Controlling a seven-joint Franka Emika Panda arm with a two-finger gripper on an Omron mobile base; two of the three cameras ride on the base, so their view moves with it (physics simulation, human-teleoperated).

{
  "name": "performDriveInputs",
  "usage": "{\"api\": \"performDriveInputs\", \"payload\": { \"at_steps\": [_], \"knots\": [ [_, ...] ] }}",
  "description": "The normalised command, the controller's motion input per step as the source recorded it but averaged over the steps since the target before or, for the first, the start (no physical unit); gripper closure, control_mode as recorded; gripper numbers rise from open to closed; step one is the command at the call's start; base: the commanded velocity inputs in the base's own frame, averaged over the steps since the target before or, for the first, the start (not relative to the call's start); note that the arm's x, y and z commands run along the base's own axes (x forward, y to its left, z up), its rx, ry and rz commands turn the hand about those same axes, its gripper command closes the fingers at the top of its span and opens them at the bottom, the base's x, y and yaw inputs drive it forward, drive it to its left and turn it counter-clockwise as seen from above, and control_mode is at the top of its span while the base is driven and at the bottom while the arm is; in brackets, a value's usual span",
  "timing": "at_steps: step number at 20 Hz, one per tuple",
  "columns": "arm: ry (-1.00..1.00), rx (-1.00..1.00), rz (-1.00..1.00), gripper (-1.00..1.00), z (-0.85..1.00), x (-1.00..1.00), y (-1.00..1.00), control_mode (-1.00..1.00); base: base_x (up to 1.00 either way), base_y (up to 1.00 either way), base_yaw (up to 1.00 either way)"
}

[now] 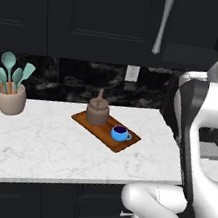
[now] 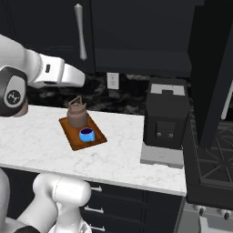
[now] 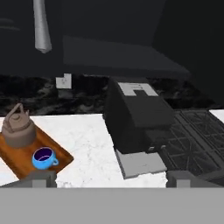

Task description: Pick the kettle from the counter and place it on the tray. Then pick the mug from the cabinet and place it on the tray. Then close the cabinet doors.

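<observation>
- Fingers (image 3: 43, 177) stand spread wide with nothing between them; in the hand view the gripper (image 3: 111, 178) looks down past the tray toward a black appliance (image 3: 138, 120) on the counter (image 3: 89, 131).
- Kettle (image 1: 98, 111) sits upright on the tray (image 1: 102, 131), at its back end; the blue mug (image 1: 121, 133) sits on the same tray just in front of the kettle, close beside it, though I cannot tell whether they touch.
- Both placements look done, so the step in hand is judged to be closing the cabinet doors (image 1: 106, 19).
- Above the tray, the door with the silver bar handle (image 1: 163, 24) appears to lie flush; whether another door hangs open I cannot tell.
- Next move likely calls for raising the empty hand to a door face or edge and pushing it home.
- Room: the counter left of the tray is bare up to the utensil pot (image 1: 10, 96); right of it, the appliance and stove (image 2: 214, 154) crowd the edge, so a high path suits best.
</observation>
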Motion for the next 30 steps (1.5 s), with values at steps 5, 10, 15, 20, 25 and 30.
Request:
{"api": "performDriveInputs", "payload": {
  "at_steps": [5, 10, 15, 20, 25, 30],
  "knots": [
    [0.00, 0.26, -0.19, -1.00, -0.02, -0.07, -0.23, -1.00, 0.00, 0.00, 0.00],
    [0.08, 0.23, -0.24, -1.00, 0.00, 0.00, -0.33, -1.00, 0.00, 0.00, 0.00],
    [0.02, 0.17, -0.29, -1.00, -0.03, 0.01, -0.35, -1.00, 0.00, 0.00, 0.00],
    [-0.03, 0.21, -0.33, -1.00, -0.02, 0.10, -0.34, -1.00, 0.00, 0.00, 0.00],
    [-0.07, 0.28, -0.23, -1.00, 0.09, 0.18, -0.26, -1.00, 0.00, 0.00, 0.00],
    [-0.07, 0.22, -0.24, -1.00, 0.12, 0.11, -0.30, -1.00, 0.00, 0.00, 0.00]
  ]
}}
